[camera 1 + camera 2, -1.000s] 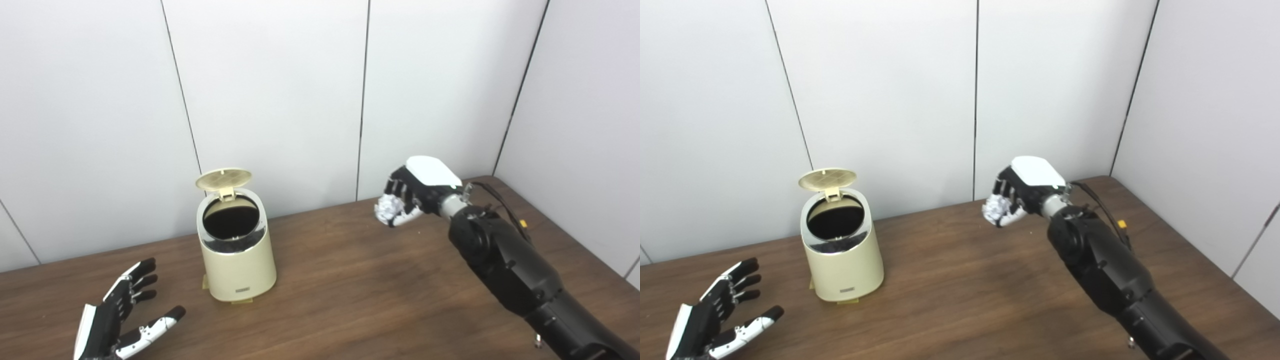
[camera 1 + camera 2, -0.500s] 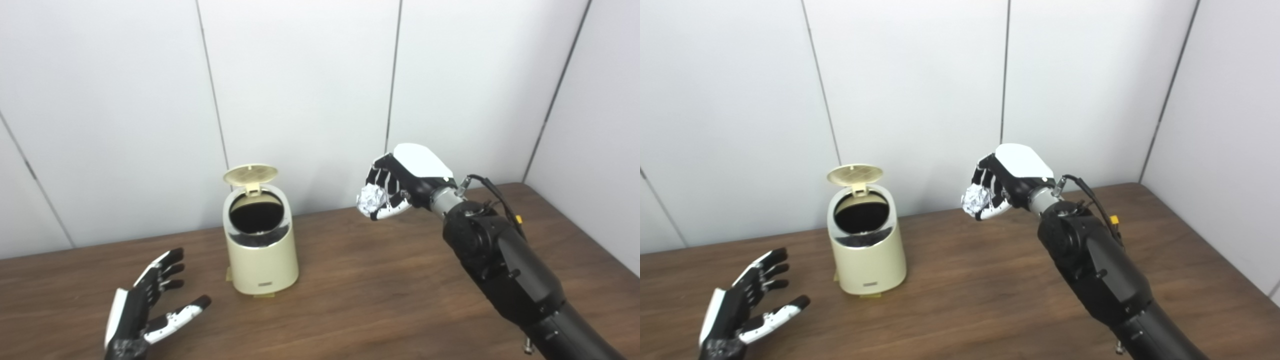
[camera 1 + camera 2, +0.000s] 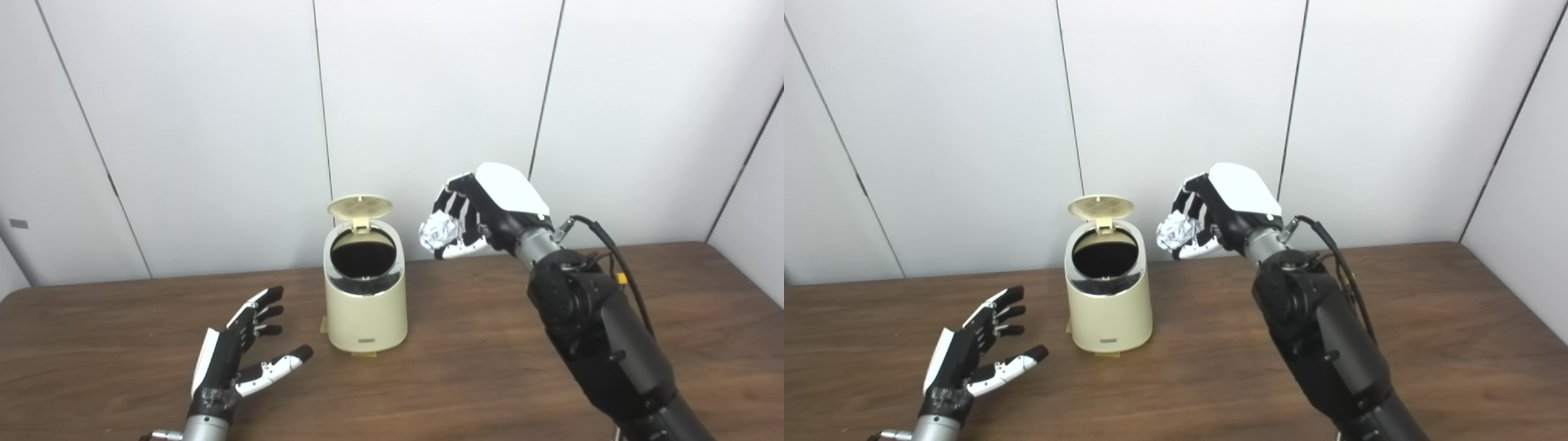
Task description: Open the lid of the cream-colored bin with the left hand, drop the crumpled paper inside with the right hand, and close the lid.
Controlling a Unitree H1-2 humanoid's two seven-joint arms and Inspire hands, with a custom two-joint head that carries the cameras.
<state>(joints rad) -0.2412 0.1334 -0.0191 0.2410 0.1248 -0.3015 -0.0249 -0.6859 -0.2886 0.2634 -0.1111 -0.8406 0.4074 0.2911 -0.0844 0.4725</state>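
Observation:
The cream-colored bin (image 3: 366,306) stands on the brown table with its round lid (image 3: 359,207) tipped up at the back, so the dark inside shows. My right hand (image 3: 484,211) is raised to the right of the bin, above rim height, shut on the crumpled paper (image 3: 440,231). The paper (image 3: 1176,230) sits just right of the bin's opening, not over it. My left hand (image 3: 239,348) rests low at the front left of the bin (image 3: 1108,303), open with fingers spread, apart from it.
White wall panels rise behind the table's far edge. The brown wooden tabletop (image 3: 478,367) runs wide to the right of the bin. My right forearm (image 3: 603,343) crosses it from the lower right, with a black cable along it.
The camera has turned left, shifting the whole scene right. My right hand has carried the paper up and leftward, closer to the bin's opening. The left hand stays open beside the bin.

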